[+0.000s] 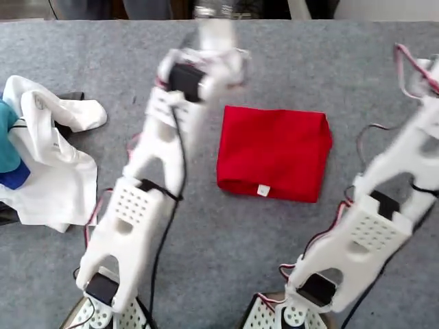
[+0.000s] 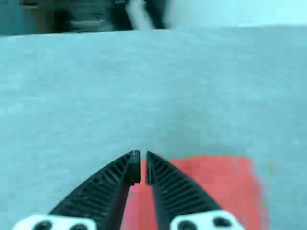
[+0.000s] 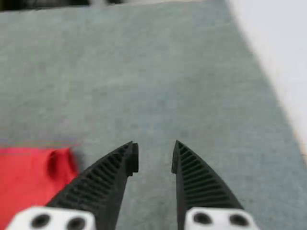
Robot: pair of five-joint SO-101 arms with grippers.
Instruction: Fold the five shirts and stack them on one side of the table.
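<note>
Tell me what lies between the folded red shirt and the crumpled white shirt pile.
In the high view, the white left arm stands over bare grey table between the folded red shirt and the crumpled white shirt pile.

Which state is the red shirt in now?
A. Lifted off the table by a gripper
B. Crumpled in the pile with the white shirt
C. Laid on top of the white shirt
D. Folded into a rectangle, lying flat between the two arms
D: the red shirt lies flat as a neat rectangle on the grey table between the two arms, well apart from the crumpled white shirt.
</note>
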